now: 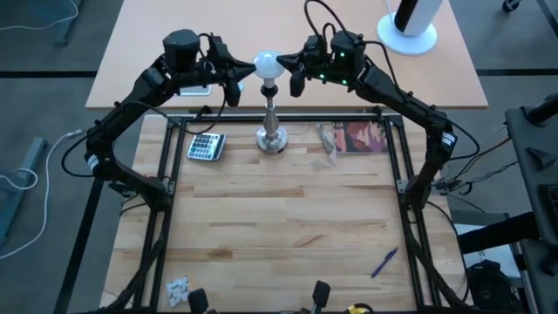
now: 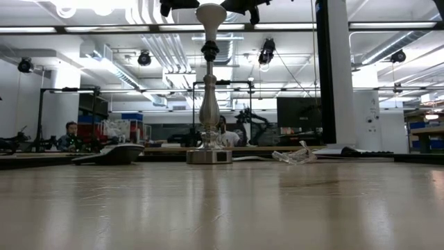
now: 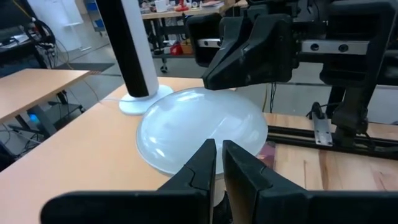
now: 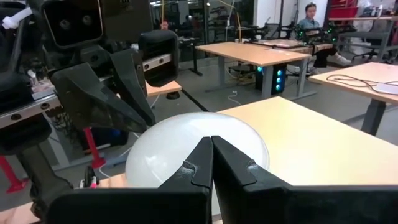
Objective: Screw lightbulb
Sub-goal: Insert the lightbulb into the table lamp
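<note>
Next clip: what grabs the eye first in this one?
The white lightbulb sitting atop the silver stand at the table's far edge, with the left gripper and right gripper shut, flanking it from either side. Beside the stand's base lie a calculator to its left and a clear wrapper to its right.

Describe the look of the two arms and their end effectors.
Both arms are dark, slender jointed links with black cables looped along them. The left end effector and the right end effector each carry two black, wedge-shaped fingers tapering to narrow tips. Small green lights glow on the right wrist. Silver rails with bolts sit behind the fingers.
</note>
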